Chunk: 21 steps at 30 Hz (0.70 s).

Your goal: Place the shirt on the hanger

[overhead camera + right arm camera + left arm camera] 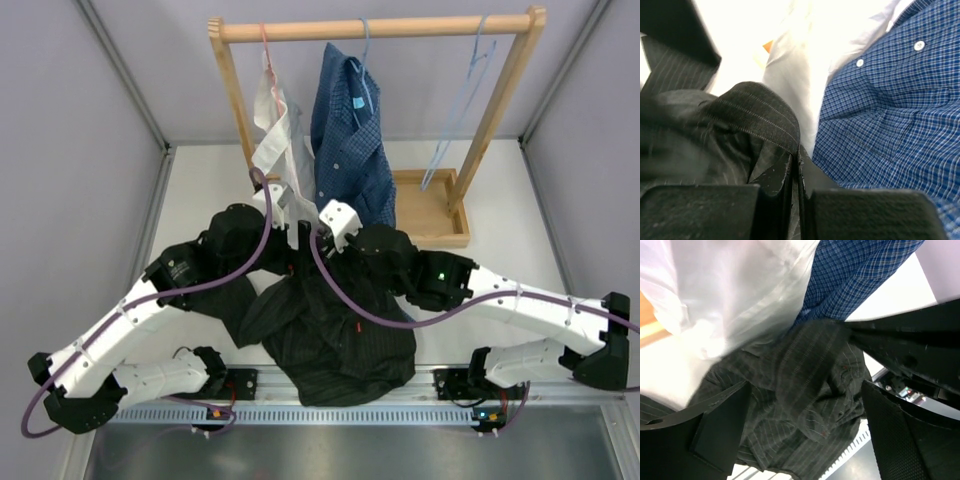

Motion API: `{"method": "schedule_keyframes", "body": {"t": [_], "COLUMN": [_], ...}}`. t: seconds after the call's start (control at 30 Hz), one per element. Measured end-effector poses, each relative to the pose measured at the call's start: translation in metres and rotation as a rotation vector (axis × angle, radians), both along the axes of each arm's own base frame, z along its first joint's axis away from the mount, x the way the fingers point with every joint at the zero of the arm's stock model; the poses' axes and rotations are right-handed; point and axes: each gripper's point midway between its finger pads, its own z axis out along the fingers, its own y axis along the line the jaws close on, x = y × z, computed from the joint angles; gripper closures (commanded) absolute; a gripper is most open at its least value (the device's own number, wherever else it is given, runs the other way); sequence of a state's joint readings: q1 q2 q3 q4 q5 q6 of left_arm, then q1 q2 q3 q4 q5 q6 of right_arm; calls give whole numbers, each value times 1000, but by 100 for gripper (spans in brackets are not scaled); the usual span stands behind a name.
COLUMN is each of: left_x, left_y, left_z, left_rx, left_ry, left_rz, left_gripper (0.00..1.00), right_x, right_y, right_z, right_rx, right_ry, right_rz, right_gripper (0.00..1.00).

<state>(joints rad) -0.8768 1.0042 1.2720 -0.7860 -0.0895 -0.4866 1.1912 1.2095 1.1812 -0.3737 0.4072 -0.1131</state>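
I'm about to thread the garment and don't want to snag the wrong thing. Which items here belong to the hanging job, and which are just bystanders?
Job:
- black pinstriped collared shirt, pinched by the right gripper
- thin light-blue hanger, bare, at the rail's right end

Bystanders:
- blue checked shirt, already hung
- white garment on the pink hanger
- wooden rack

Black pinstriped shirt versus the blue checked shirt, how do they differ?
The black pinstriped shirt is dark with fine pale stripes; the blue checked shirt is plaid. The black one is held up by the right gripper; the blue one hangs from the wooden rack. Both are patterned.
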Motion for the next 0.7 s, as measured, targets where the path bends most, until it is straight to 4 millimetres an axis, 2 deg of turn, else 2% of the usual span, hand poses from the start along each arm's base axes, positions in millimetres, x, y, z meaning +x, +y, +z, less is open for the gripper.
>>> {"method": "schedule_keyframes", "body": {"t": [0.03, 0.1, 0.27, 0.33, 0.4, 0.47, 0.53, 0.63, 0.67, 0.7], "left_x": [-1, -4, -17, -23, -26, -27, -26, -25, -24, -23], "left_y": [-1, -3, 5, 12, 16, 17, 14, 5, 2, 0], "left_z": [-2, -12, -63, -70, -68, -67, -75, -100, -110, -120], "left_rx": [-10, -18, 30, 31, 6, -29, -50, -56, -47, -40], "left_ry": [16, 60, 173, 187, 179, 156, 149, 161, 172, 181], "left_rz": [5, 20, 82, 96, 101, 99, 89, 73, 69, 70], "left_gripper": [11, 25, 25, 26, 26, 26, 26, 30, 39, 44], "right_x": [2, 12, 29, 29, 27, 27, 26, 25, 25, 25], "right_y": [1, 7, 11, 9, 7, 5, 5, 9, 10, 10], "right_z": [0, 3, -11, -19, -25, -26, -22, -13, -10, -9], "right_rx": [-9, -16, -57, -77, -88, -82, -65, -31, -19, -12], "right_ry": [8, 24, 94, 121, 143, 160, 173, 183, 186, 188], "right_rz": [-13, -51, -138, -153, -164, -175, -183, -183, -183, -183], "right_gripper": [100, 100, 100, 100, 100, 100, 100, 100, 100, 100]}}
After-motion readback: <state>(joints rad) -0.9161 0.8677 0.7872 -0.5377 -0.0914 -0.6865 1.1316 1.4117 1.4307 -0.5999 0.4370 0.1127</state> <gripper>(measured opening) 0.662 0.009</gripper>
